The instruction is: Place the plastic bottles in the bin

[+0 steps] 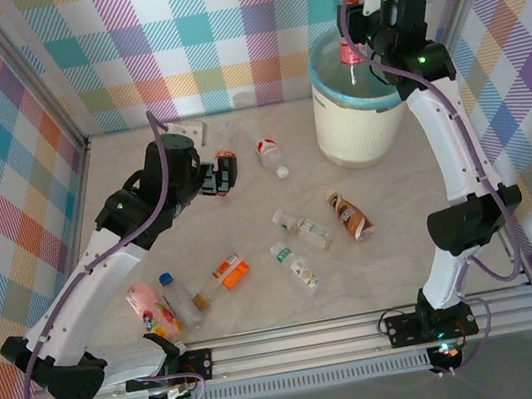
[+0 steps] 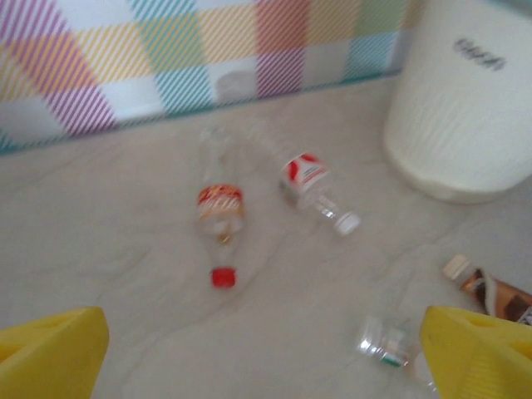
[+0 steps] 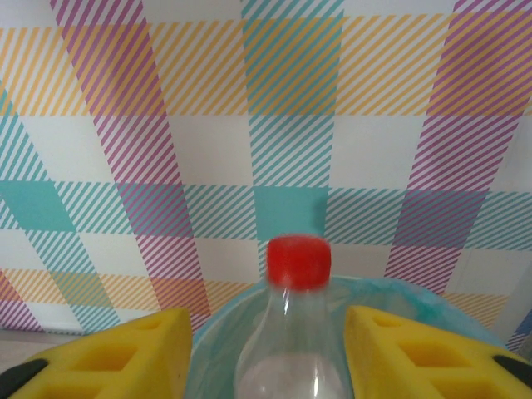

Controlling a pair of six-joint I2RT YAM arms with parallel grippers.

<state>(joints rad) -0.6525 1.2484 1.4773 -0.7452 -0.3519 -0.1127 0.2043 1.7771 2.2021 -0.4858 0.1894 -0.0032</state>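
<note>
Nothing legible anywhere. The bin (image 2: pixel 453 125) bears a short dark mark (image 2: pixel 480 53) near its top, too blurred to read. On the bench (image 2: pixel 125 249), the red-capped bottle (image 2: pixel 220 212) and the white-capped bottle (image 2: pixel 309 179) carry red labels with no letters that can be made out.

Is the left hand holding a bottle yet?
No, the left hand is open with nothing between its fingers, and the red-capped bottle lies ahead of it.
</note>
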